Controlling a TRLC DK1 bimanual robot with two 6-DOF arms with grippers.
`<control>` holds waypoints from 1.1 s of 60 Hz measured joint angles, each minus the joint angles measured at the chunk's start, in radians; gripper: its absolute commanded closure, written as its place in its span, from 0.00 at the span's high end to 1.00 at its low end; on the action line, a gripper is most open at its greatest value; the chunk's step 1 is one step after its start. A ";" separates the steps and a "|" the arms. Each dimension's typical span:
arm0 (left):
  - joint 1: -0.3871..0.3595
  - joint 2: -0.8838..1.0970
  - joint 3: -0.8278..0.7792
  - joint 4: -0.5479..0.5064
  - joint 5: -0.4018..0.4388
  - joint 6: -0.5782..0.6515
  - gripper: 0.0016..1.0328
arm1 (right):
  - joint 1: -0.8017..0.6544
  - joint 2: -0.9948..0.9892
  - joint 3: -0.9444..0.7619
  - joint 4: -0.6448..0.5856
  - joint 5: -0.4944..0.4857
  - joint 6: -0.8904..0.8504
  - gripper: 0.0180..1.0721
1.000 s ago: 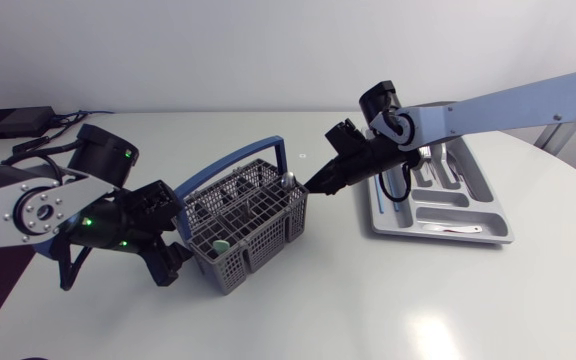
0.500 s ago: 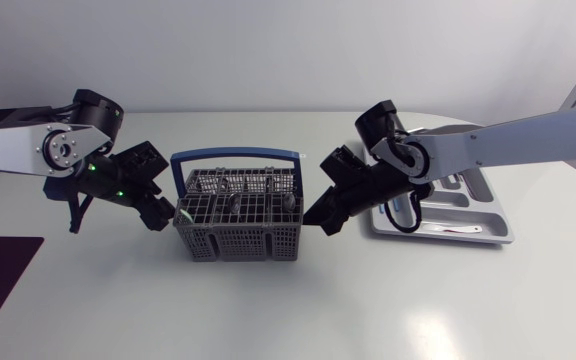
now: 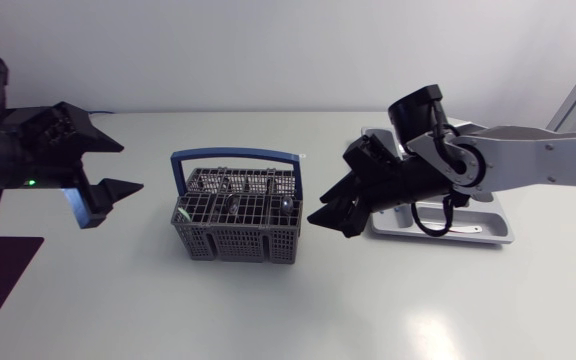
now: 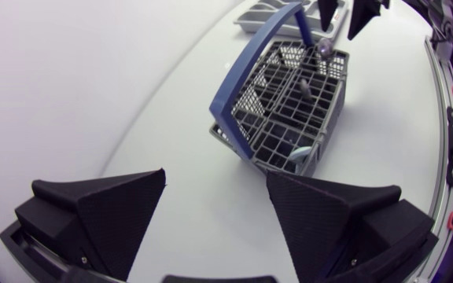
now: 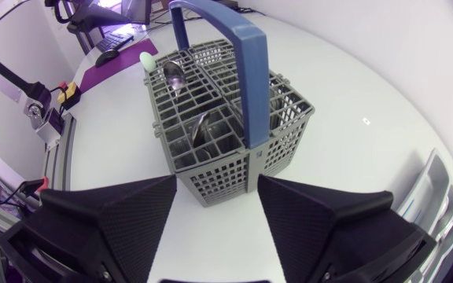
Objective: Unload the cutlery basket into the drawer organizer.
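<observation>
The cutlery basket [image 3: 236, 241] is flanked by the left gripper [image 3: 131, 167] and the right gripper [image 3: 324, 223]. Both are spread wide and empty, presumably readied for picking.

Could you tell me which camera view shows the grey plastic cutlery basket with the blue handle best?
The right wrist view: the grey plastic cutlery basket sits large, just ahead of the open right gripper, compartments visible. The left wrist view shows it smaller, farther off; the head view, smaller still, from above.
</observation>
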 measured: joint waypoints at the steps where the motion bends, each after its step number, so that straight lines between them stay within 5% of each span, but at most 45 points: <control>1: -0.004 -0.031 -0.009 0.000 0.001 0.018 0.93 | 0.000 -0.011 -0.006 0.000 0.000 -0.002 0.93; 13: -0.151 -0.209 -0.084 -0.051 0.006 0.272 0.89 | 0.000 -0.109 -0.044 -0.012 0.003 -0.022 0.93; 23: -0.261 -0.165 -0.091 -0.071 -0.080 0.405 0.89 | 0.006 -0.155 -0.060 -0.043 0.003 -0.045 0.93; 47: -0.360 0.055 0.027 -0.265 -0.238 0.656 0.89 | 0.061 -0.182 -0.066 -0.059 0.023 -0.051 0.93; 59: -0.372 0.175 0.139 -0.271 -0.311 0.714 0.88 | 0.063 -0.182 -0.066 -0.060 0.023 -0.052 0.93; 66: -0.372 0.244 0.187 -0.274 -0.329 0.731 0.79 | 0.063 -0.182 -0.067 -0.060 0.023 -0.067 0.93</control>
